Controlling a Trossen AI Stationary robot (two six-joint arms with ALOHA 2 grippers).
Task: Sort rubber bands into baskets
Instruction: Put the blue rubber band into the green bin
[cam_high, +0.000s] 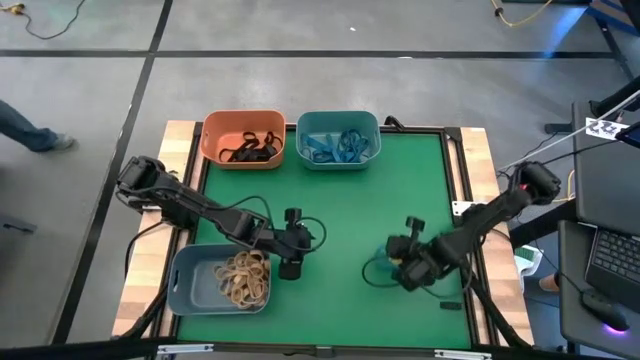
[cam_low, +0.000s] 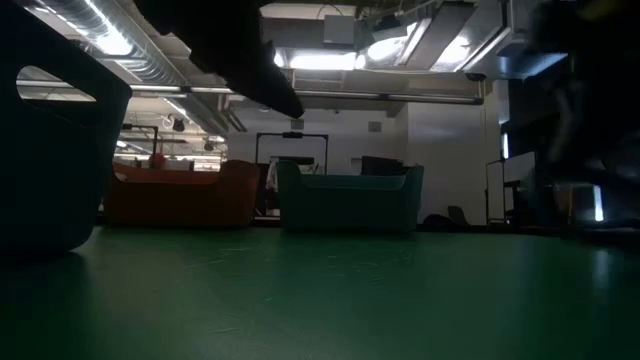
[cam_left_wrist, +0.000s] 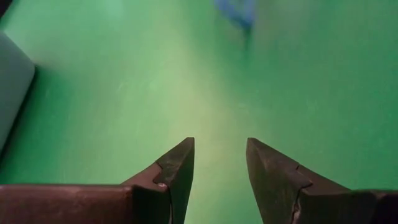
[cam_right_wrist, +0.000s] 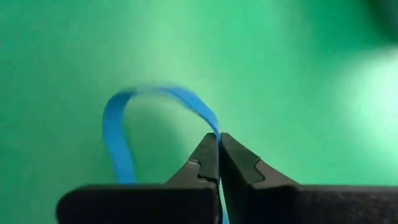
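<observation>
The right hand (cam_right_wrist: 219, 144) is pinched tight on a blue rubber band (cam_right_wrist: 118, 140), whose loop arches over the green table (cam_high: 350, 200) at its right front part. The left hand (cam_left_wrist: 219, 163) hovers with fingers narrowly apart and empty, just beside the grey-blue basket (cam_high: 185, 290) of tan bands (cam_high: 245, 277). At the far edge, the orange basket (cam_high: 215, 130) holds black bands (cam_high: 255, 146), the teal basket (cam_high: 312, 124) blue ones (cam_high: 340, 146). No readable writing shows.
</observation>
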